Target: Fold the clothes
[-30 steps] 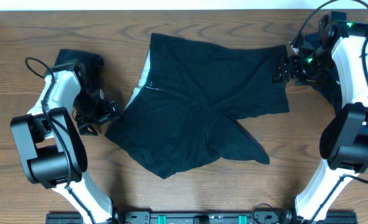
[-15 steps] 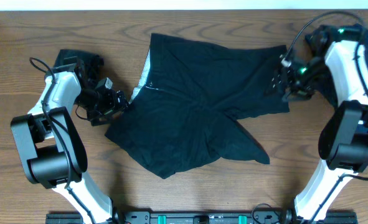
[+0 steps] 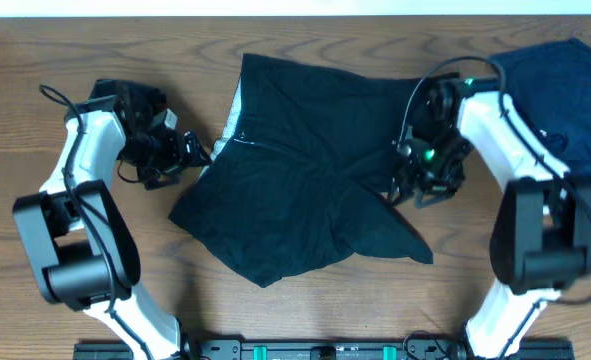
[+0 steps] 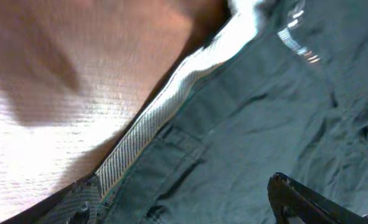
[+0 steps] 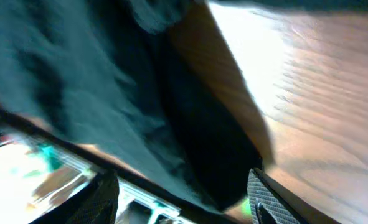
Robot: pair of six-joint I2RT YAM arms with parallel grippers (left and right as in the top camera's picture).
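— Clothes under the two grippers: report tool state first, then work outward
— Left gripper (image 3: 189, 156): jaws wide, nothing between them. It sits at the left edge of the large black garment (image 3: 305, 170), just beside the pale grey-white strip (image 4: 165, 106). In the left wrist view only one finger (image 4: 305, 199) is clear, cut off by the lower frame edge. The other is no more than a dark blur at the lower left corner.
— Right gripper?
— Right gripper (image 3: 405, 186): fingers (image 5: 266, 200) apart, dark fabric lying in the gap. The right wrist view is blurred, so contact between pads and cloth cannot be confirmed. Overhead, the gripper is over the right-hand part of the large black garment, and the right arm covers part of that edge.
— Remaining items?
— The large black garment lies spread and creased at the middle of the wooden table (image 3: 35, 60). A navy garment (image 3: 565, 90) lies at the far right, partly under the right arm and cut off by the frame. A small dark bundle (image 3: 107, 93) lies at the upper left, partly hidden behind the left arm
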